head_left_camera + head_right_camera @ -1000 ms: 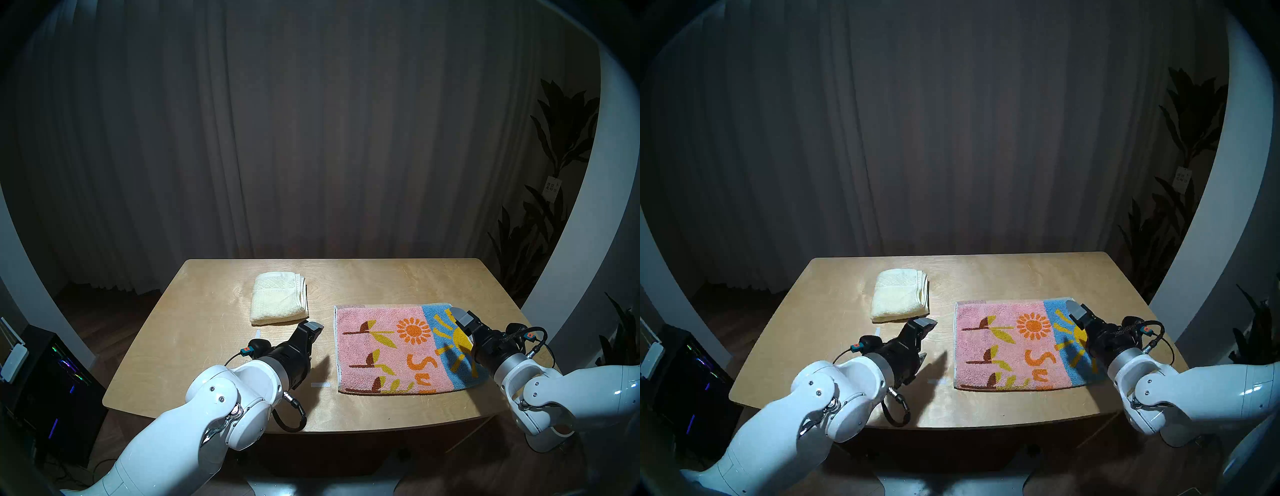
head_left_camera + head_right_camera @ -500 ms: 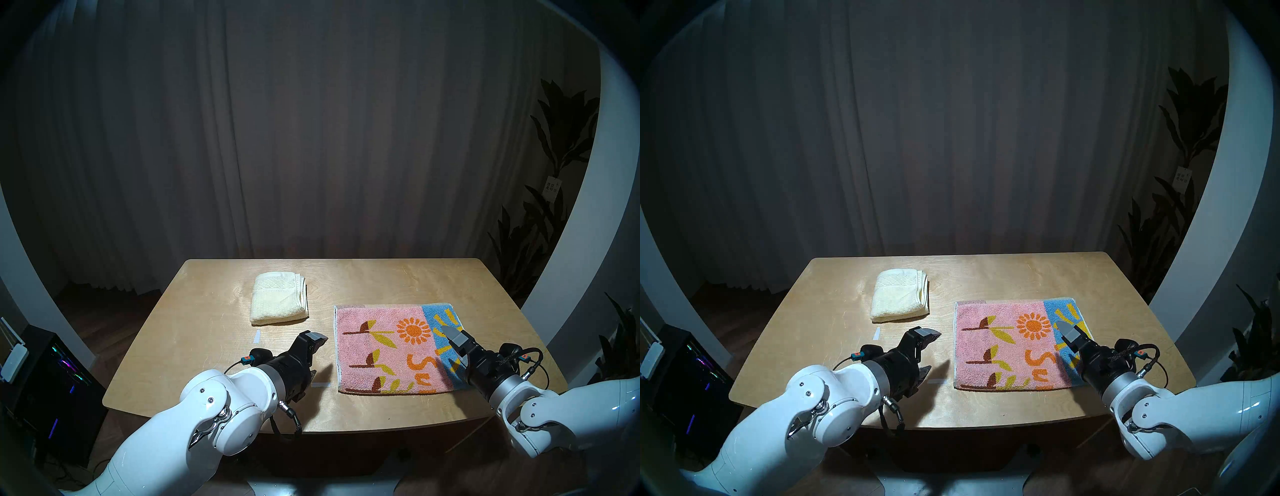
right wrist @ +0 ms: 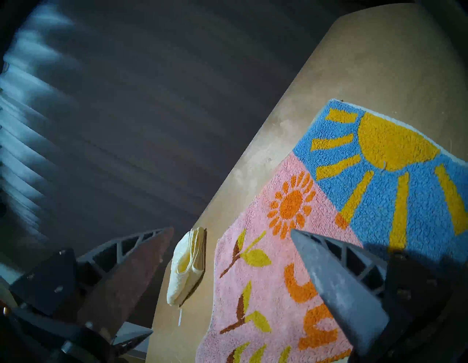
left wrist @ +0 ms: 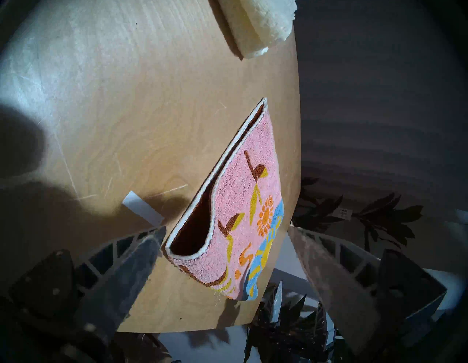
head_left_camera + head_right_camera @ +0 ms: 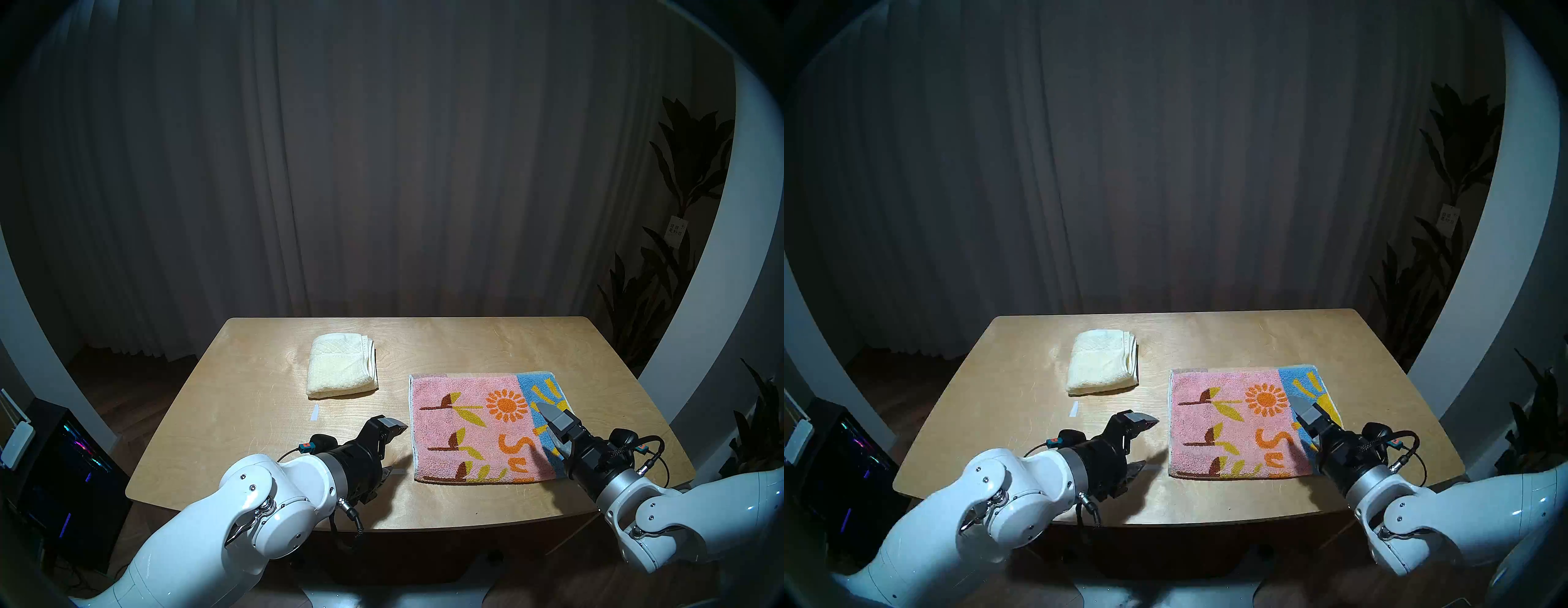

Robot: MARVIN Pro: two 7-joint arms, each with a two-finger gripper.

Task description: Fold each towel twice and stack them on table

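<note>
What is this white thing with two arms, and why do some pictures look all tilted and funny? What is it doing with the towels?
It's a robot with two white arms, each ending in a claw. Two pictures come from cameras on its head, looking down at the wooden table. The other two come from cameras on its wrists, so they tilt when the wrists turn. On the table lies a cream towel, already folded up small, and a pink and blue towel with a sun and flowers, folded once so far: the left wrist picture shows its two layers. The left claw is open beside that towel, and the right claw is open above its blue end. Neither holds anything.
</note>
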